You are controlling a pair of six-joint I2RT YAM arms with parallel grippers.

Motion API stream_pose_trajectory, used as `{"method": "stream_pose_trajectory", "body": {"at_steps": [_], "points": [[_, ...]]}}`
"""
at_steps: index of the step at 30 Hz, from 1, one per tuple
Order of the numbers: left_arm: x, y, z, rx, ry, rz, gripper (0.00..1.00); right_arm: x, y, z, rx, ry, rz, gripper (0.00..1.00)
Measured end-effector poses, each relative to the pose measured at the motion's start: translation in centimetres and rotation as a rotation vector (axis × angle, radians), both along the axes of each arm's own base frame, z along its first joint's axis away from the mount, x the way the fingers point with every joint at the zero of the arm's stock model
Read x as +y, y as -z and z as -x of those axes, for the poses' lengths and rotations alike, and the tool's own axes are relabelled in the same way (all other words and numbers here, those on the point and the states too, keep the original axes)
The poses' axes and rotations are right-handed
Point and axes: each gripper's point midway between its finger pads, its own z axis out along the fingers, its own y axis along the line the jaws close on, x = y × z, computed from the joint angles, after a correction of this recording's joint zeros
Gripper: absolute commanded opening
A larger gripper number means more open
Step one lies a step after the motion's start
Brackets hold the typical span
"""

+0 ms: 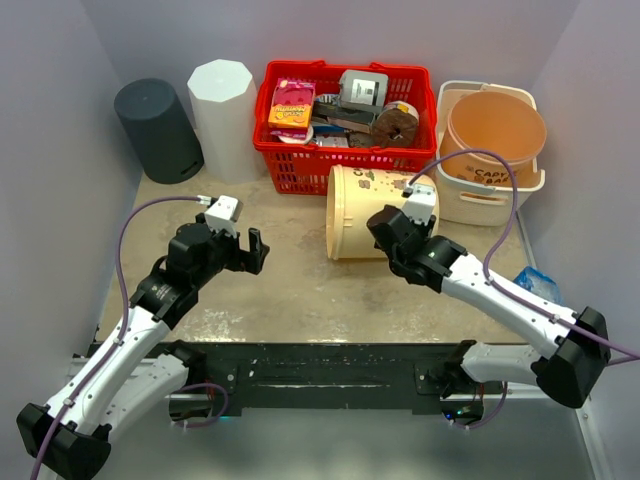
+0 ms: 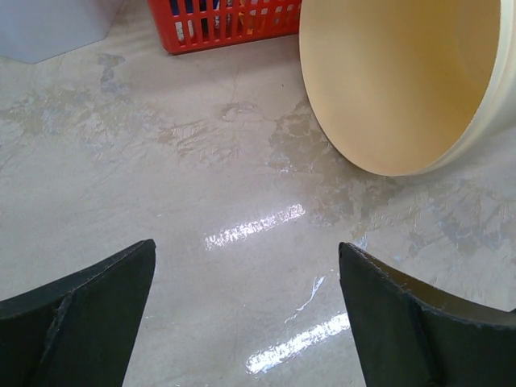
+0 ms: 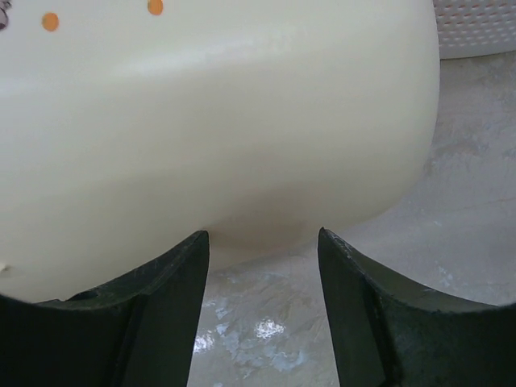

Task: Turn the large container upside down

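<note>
The large cream container (image 1: 362,212) with small orange dots lies on its side in the middle of the table, its open mouth facing left. My right gripper (image 1: 383,228) is open and low against the container's near side. In the right wrist view the container's wall (image 3: 218,121) fills the top and the gripper (image 3: 262,242) spans its underside without closing on it. My left gripper (image 1: 255,250) is open and empty, left of the mouth. In the left wrist view the container's mouth (image 2: 403,81) is at the upper right, ahead of the gripper (image 2: 246,258).
A red basket (image 1: 300,165) of packets stands right behind the container. A white tub (image 1: 480,200) holding an orange bucket (image 1: 495,125) is at the back right. A white cylinder (image 1: 225,105) and a dark grey cylinder (image 1: 158,130) stand at the back left. A blue crumpled item (image 1: 535,283) lies at the right.
</note>
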Motion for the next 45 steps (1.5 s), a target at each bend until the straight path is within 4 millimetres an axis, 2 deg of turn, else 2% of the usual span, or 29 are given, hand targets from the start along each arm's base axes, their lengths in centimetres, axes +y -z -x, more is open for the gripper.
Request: {"method": "stream_pose_trajectory", "body": {"at_steps": [3,6,9,12,14,16,19,20,25,32,37,45], "points": [[0.0,0.0,0.0,0.000,0.002,0.001,1.00,0.9,-1.1,-0.4,-0.013,-0.028,-0.043,0.66],[-0.1,-0.1,0.0,-0.003,0.003,0.003,0.99,2.9,-3.6,-1.2,-0.076,-0.071,-0.113,0.69],[-0.1,-0.1,-0.1,-0.003,0.002,0.003,0.99,6.8,-6.5,-1.1,-0.129,-0.158,-0.165,0.72],[0.1,0.0,-0.1,-0.001,-0.002,0.003,0.99,12.0,-9.0,-1.7,-0.167,-0.224,-0.206,0.72],[0.1,0.0,-0.2,-0.001,-0.004,0.004,0.99,14.4,-8.6,-2.1,-0.165,-0.245,-0.207,0.72],[0.2,0.0,-0.2,-0.001,-0.006,0.004,0.99,15.8,-6.6,-2.3,-0.138,-0.248,-0.170,0.72],[0.2,0.0,-0.2,-0.001,-0.006,0.004,1.00,15.8,-3.7,-2.6,-0.096,-0.196,-0.080,0.69],[0.2,0.0,-0.2,-0.001,-0.006,0.004,0.99,15.7,-3.3,-2.6,-0.093,-0.179,-0.057,0.69],[0.0,0.1,-0.1,0.005,0.006,0.006,0.99,14.8,-2.9,-2.1,-0.094,-0.113,0.018,0.62],[-0.1,0.2,-0.2,0.013,0.012,0.008,0.99,13.1,-2.5,-2.1,-0.102,-0.050,0.072,0.45],[-0.2,0.3,-0.2,0.016,0.015,0.009,0.99,12.8,-2.5,-2.1,-0.104,-0.048,0.089,0.50],[-0.3,0.4,-0.1,0.019,0.020,0.010,1.00,12.7,-3.2,-2.6,-0.121,-0.094,0.106,0.38]]}}
